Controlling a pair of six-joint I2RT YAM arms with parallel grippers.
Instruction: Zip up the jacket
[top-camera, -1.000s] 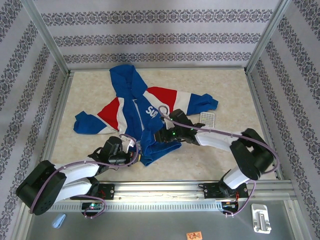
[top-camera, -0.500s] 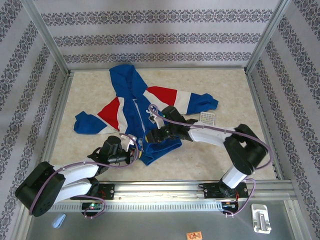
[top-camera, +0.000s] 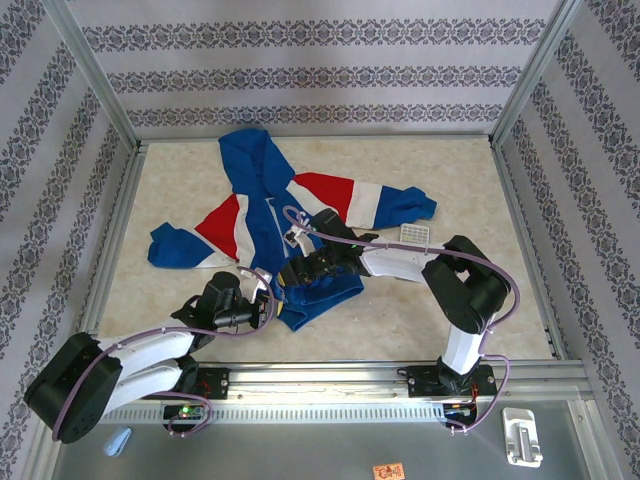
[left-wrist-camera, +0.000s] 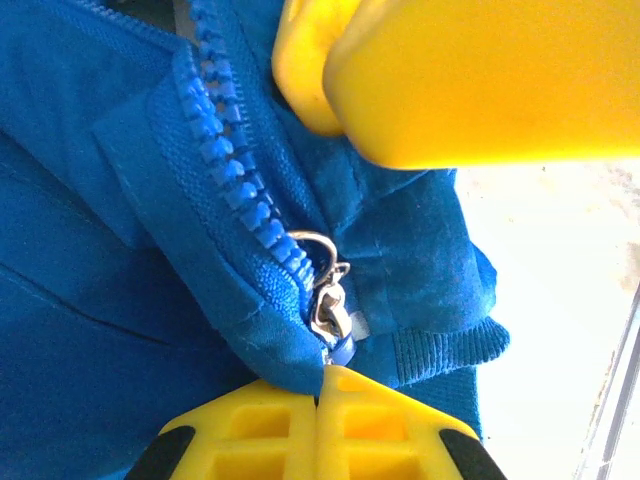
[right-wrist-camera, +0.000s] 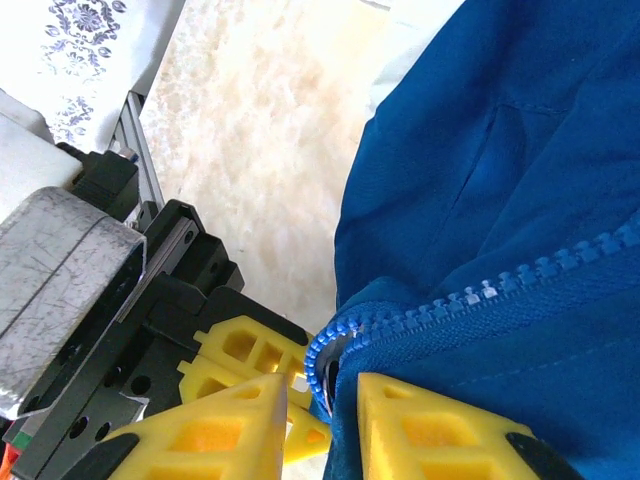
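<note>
Blue jacket (top-camera: 265, 200) hem clenched in left claw (left-wrist-camera: 320, 400); right claw (right-wrist-camera: 320, 392) part open around its zipper edge (right-wrist-camera: 470, 292); white grid (top-camera: 415, 235) beside sleeve.

So the jacket (top-camera: 262, 215) is royal blue with red and white panels. My fingers (left-wrist-camera: 480, 80) are bright yellow, worktop's (top-camera: 450, 170) mottled beige.

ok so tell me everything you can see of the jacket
The jacket is small and made of soft blue fabric, with a hood and red and white panels across the chest and sleeves. It lies face up on the table, hood away from the arms, sleeves spread, hem bunched. Its blue zipper has a silver slider low by the ribbed hem. The left gripper pinches the fabric just below the slider; the right gripper has the zipper edge between its fingers.
</note>
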